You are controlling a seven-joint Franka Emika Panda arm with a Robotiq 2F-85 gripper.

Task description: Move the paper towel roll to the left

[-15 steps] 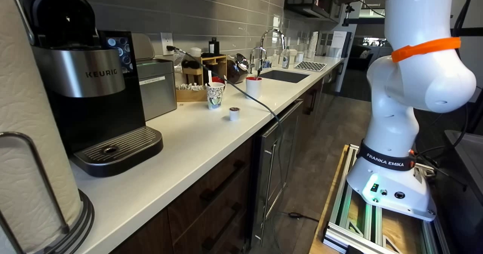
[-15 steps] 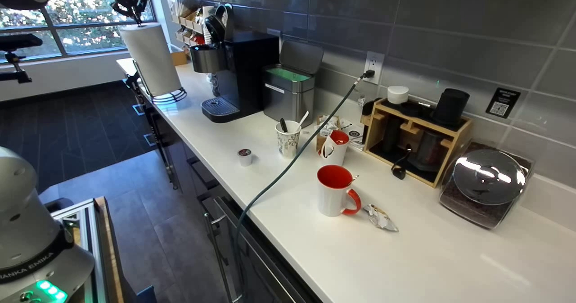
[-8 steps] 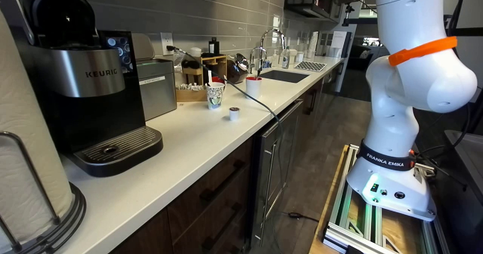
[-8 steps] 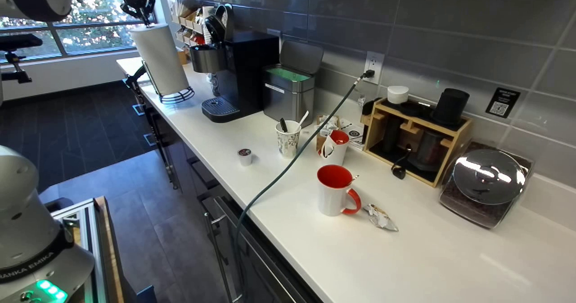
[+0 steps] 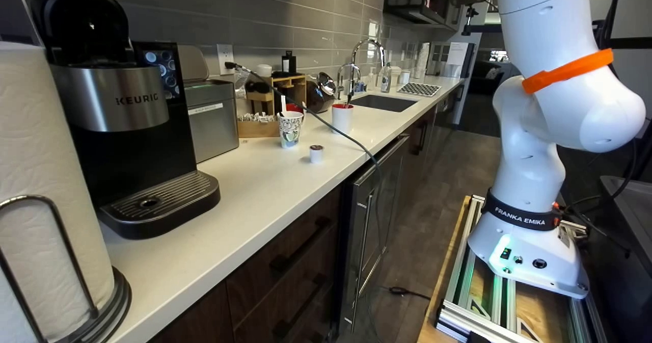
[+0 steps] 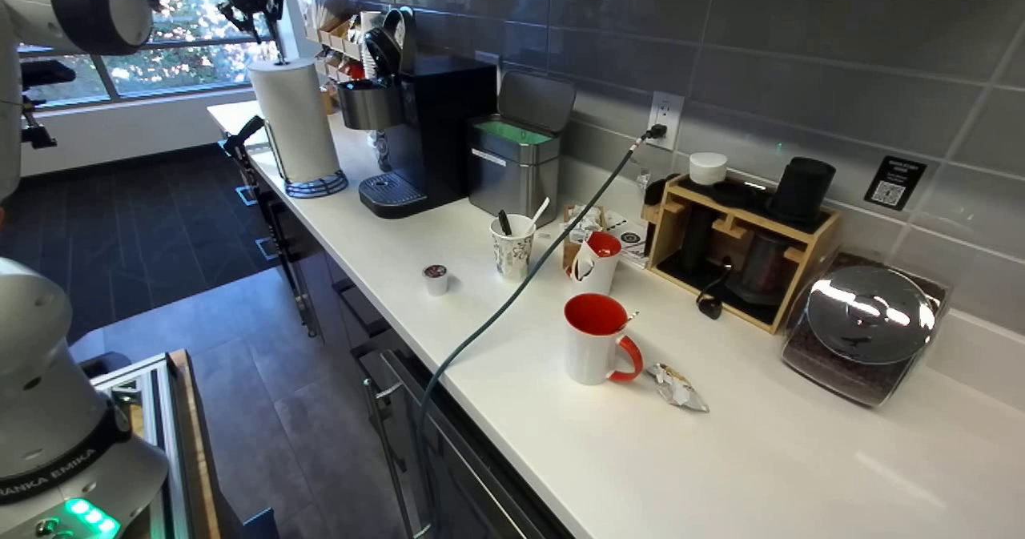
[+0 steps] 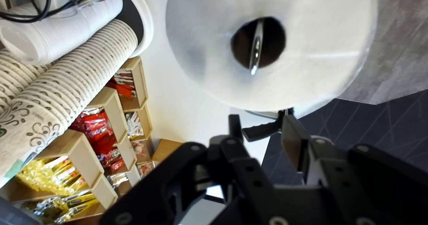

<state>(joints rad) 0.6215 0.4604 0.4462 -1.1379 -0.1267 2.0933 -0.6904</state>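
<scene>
My tool (image 7: 262, 123) now gapes above the roll (image 6: 296, 122), which, tilted a second ago, stands upright on the worktop (image 6: 721, 475); I judge the move nearly done.

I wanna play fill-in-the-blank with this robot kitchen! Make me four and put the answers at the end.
1. The word on the front of the coffee machine is ____.
2. The band around the robot's arm is coloured ____.
3. A metal loop shows in the dark round ____ in the top of the paper towel roll.
4. The mug beside the foil wrapper has a handle coloured ____.

Missing words: KEURIG; orange; hole; red.
</scene>
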